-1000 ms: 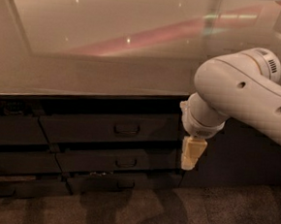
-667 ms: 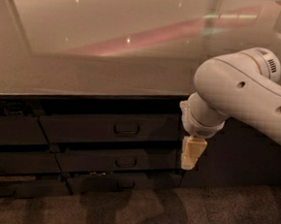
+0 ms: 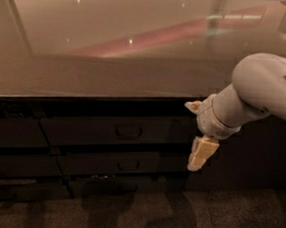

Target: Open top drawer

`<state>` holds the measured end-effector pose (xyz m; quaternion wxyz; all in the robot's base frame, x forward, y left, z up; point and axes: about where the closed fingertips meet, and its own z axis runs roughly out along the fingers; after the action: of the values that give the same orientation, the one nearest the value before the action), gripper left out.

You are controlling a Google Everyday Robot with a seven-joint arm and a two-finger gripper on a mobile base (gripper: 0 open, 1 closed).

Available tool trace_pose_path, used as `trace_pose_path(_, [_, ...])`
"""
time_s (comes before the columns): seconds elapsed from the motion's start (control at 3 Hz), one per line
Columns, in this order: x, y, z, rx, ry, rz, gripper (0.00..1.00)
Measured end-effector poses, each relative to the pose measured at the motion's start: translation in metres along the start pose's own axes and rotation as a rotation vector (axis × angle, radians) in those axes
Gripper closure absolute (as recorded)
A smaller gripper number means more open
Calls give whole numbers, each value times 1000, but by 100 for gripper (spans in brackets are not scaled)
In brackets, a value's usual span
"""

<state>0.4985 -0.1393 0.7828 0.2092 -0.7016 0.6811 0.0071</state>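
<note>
**Item: top drawer, wide dark brown-black front** [image 3: 82, 130]. It sits directly under the edge of the glossy pale-beige tabletop [image 3: 87, 72], uppermost of the stacked fronts. It appears fully shut, its face level with the dark panels on either side.

**Fitting:** small dark loop handle [image 3: 129, 131] at the centre of the front, flat against it and hard to pick out from the surrounding dark.

**Below it:** narrower dark drawer front [image 3: 99, 164] with a similar handle.

**Tool:** cream-coloured, two-fingered, on a white rounded arm [image 3: 263, 91]. The tool [image 3: 202, 153] hangs pointing downward near the drawer's right end, about level with the loop handle in view and well apart from it. It is fully parted.

**Handling note (a judgement):** the step in hand is the approach, with nothing grasped yet.
- Carry the tool left to the handle.
- Turn the tip toward the front rather than the dark floor [image 3: 234, 217].
- Hook or pinch the loop squarely at its centre.
- Pull straight outward, since an off-centre or slanting pull risks slipping off so shallow a loop or binding the drawer.
</note>
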Motion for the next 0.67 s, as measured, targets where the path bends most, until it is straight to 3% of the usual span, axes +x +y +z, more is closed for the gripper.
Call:
trace_pose_path(0.33, [-7,3,-2,-30,-140,-53,0])
trace_pose_path(0.67, [-10,3,-2,-27,-149,-99,0])
